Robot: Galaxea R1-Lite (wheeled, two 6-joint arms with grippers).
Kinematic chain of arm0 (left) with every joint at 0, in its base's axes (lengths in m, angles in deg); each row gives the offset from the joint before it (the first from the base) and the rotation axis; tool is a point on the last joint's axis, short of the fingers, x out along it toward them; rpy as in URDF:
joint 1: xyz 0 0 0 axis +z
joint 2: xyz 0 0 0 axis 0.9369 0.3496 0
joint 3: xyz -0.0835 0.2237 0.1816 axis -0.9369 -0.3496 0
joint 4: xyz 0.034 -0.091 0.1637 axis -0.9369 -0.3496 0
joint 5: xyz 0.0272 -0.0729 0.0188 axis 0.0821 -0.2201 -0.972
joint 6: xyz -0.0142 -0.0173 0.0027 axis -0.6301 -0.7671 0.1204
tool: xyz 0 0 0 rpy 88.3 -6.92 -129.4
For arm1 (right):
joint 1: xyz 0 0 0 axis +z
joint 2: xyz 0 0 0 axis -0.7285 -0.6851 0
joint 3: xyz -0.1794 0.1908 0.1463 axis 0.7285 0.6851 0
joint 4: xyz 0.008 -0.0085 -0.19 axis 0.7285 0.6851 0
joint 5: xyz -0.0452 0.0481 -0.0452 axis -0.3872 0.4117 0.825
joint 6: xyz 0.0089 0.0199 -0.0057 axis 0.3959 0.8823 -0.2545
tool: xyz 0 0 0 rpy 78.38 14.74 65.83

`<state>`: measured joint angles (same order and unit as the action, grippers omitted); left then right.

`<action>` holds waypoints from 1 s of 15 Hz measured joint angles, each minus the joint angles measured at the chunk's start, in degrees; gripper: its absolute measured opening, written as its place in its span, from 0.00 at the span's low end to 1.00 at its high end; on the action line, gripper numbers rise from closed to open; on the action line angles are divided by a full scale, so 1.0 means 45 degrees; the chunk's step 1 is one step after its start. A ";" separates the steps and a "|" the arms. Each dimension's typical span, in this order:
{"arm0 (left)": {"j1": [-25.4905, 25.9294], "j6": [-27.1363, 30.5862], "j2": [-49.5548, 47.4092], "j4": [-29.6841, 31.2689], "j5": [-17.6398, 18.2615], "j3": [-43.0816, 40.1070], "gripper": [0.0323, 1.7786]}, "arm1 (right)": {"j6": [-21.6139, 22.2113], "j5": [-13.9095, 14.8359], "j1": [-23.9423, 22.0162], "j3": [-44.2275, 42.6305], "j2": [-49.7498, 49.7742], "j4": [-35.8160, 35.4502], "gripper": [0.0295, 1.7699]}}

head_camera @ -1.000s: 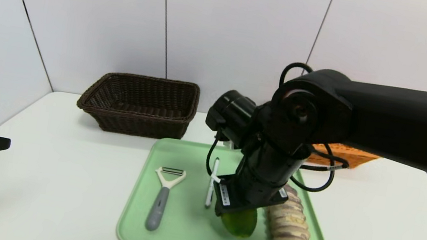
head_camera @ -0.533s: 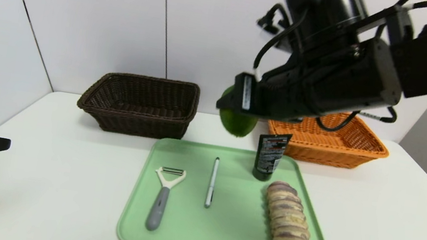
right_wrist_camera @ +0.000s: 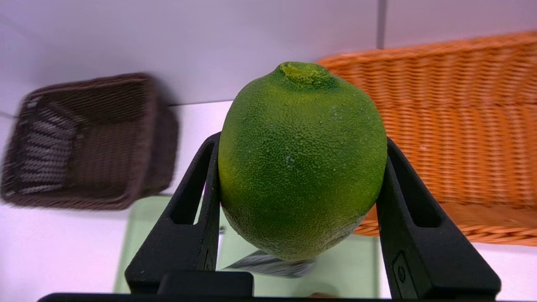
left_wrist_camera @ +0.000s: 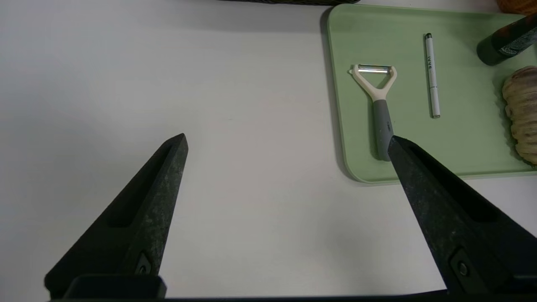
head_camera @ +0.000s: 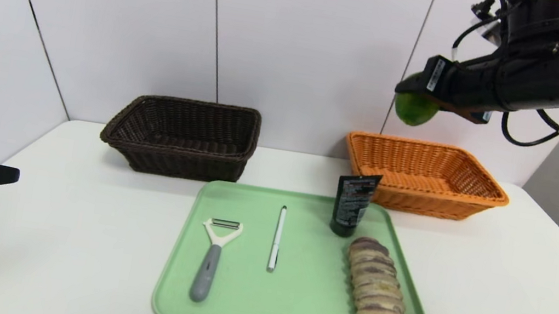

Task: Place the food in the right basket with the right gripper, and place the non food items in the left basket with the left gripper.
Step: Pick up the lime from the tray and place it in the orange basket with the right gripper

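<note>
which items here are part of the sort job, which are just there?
Job: lime held in right gripper; bread loaf; peeler, pen, black tube; orange basket; brown basket; left gripper, open, parked.

Just there: green tray, white table.

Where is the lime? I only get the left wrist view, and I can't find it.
Observer: The right tool is shut on the lime, holding it high in the air.
Operator: Is it near a basket?
Observer: Yes. In the head view it hangs roughly above the left end of the orange basket, well clear of the rim.
Operator: And where's the basket for my arm?
Observer: The brown basket stands on the table just behind the back left corner of the green tray.
</note>
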<state>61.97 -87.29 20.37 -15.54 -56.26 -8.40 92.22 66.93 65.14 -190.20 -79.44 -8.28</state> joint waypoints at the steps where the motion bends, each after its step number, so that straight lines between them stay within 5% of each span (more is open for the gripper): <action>1: 0.0000 0.0000 0.0016 -0.0011 -0.0005 0.0041 0.95 | -0.0003 -0.0192 -0.0479 0.0135 -0.0276 -0.0024 0.57; 6: 0.0000 0.0005 0.0000 -0.0146 -0.0005 0.0060 0.95 | 0.0079 -0.0547 -0.2048 0.0331 -0.1964 -0.1403 0.56; 15: 0.0000 0.0014 -0.0057 -0.0255 -0.0005 0.0049 0.95 | 0.0477 -0.0333 -0.2574 0.0341 -0.4096 -0.3007 0.56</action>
<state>61.97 -87.23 20.12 -16.69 -56.29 -8.18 94.37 65.43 53.56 -188.66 -97.87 -21.81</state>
